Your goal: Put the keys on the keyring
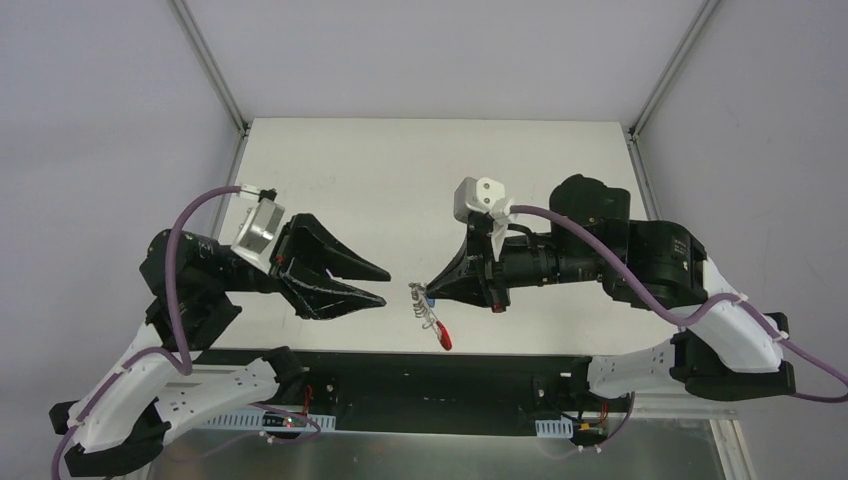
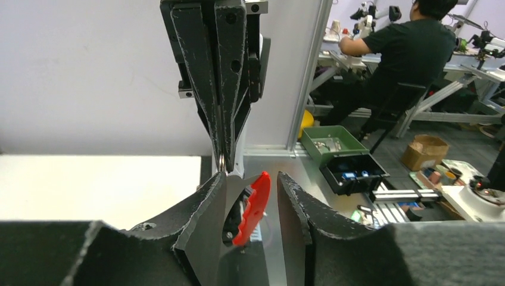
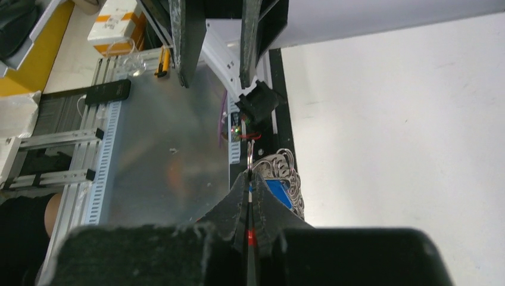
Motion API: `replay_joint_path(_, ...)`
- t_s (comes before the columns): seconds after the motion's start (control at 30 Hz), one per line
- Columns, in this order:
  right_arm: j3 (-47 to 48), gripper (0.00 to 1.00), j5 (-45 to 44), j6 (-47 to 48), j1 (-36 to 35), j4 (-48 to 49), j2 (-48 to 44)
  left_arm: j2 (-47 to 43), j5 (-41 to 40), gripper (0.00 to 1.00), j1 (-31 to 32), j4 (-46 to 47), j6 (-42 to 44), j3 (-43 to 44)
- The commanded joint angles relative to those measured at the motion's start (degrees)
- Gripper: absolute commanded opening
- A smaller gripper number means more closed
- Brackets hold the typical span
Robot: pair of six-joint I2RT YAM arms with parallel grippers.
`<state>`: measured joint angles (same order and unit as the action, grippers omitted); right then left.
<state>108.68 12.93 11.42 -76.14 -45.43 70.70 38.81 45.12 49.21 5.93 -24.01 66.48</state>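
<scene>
Above the table's (image 1: 350,170) near edge: right gripper (image 1: 431,291) pinched tight on the keyring (image 1: 427,312). Thin silver wire loops, glossy red curved strip (image 2: 253,205) dangling. Keys (image 3: 277,192), blue oblong plastic tag, beside loops. Left gripper (image 1: 379,285) gaping, 2 scuffed black fingers.

Keyring (image 1: 425,312): bunch of thin silver wire rings chained together, hanging in air from the tip of the right claw (image 1: 428,291). One ring pinched edge-on between its closed fingers, the rest bunched just beside the tip. Red curved plastic strip (image 1: 442,336) lowest on the chain, below the claw tip, tilted. From the left wrist, seen framed between the parted fingers of the left claw (image 1: 384,284); contact with either not clear.

Keys (image 3: 277,192): blue oblong tag pressed against the silver rings, just beside the right claw's fingers. Dark key too small to make out. Joined to a ring or only resting there: cannot tell.
</scene>
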Motion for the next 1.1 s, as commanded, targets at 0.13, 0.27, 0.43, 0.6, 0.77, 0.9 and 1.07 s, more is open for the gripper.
replay_joint_path(0.13, 2.2, 0.00, 15.1, -2.4, 5.8, -10.2, 2.1, 6.4, 5.4, 0.38, 0.5, -10.7, 0.6, 5.2)
replay_joint_path(0.27, 0.2, 0.00, 19.1, -3.6, 7.7, -10.7, 2.4, 8.6, 7.2, 0.38, 0.5, -12.2, -0.5, 5.3)
replay_joint_path(0.43, -0.9, 0.00, 21.7, -4.2, 9.8, -11.7, 3.3, 11.0, 9.0, 0.38, 0.5, -15.4, -1.0, 6.2)
replay_joint_path(0.6, -2.9, 0.00, 23.2, -5.2, 11.9, -10.6, 3.0, 13.1, 10.8, 0.37, 0.5, -16.9, -2.8, 7.3)
replay_joint_path(0.77, -3.5, 0.00, 23.6, -6.5, 13.4, -9.6, 3.5, 14.1, 12.6, 0.35, 0.5, -17.5, -3.7, 7.4)
replay_joint_path(0.9, -4.0, 0.00, 24.1, -7.4, 14.7, -8.2, 3.5, 14.5, 13.3, 0.34, 0.5, -18.9, -3.3, 7.4)
replay_joint_path(1.07, -4.0, 0.00, 24.8, -7.9, 15.5, -7.5, 4.3, 14.9, 13.6, 0.34, 0.5, -20.9, -2.1, 7.8)
